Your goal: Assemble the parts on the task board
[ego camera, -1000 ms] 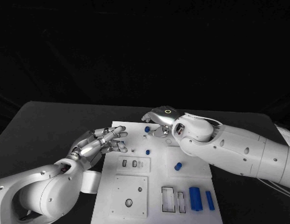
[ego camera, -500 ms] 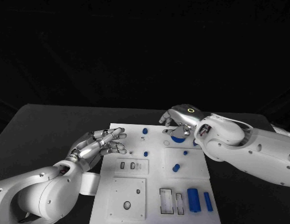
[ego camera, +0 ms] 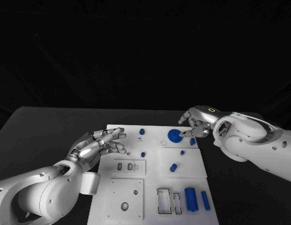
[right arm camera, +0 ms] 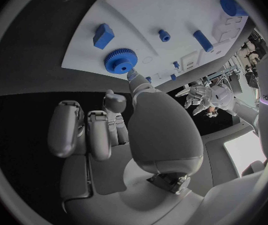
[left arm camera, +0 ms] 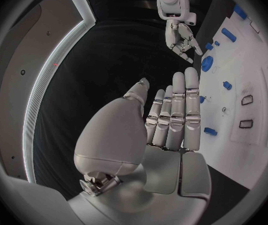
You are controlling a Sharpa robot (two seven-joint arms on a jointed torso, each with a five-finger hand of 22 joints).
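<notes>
since a second ago the right hand (ego camera: 197, 123) has drawn back from the far middle of the task board (ego camera: 155, 190) to its far right edge, leaving a blue gear (ego camera: 174, 136) in plain sight on the board; the camera has also shifted, so the board's own slide in the picture is no real move; going left to right: the left hand (ego camera: 99, 145) hovers at the board's left edge as before, fingers straight and lightly spread, holding nothing; on the board's far half lie several small blue parts, and near the front right two blue blocks (ego camera: 196, 198) lie beside empty slots; the gear lies flat just beside the right hand, whose fingers are partly curled and empty, one fingertip reaching toward the gear's rim without clearly touching it, as the right wrist view (right arm camera: 119, 61) shows; my judgement is that the gear is the step in hand; to do it well, the right hand should check that the gear lies level on the board, and press straight down on its face, not its teeth; the left hand should steady the board on the desk (ego camera: 44, 126) so it cannot slip.
</notes>
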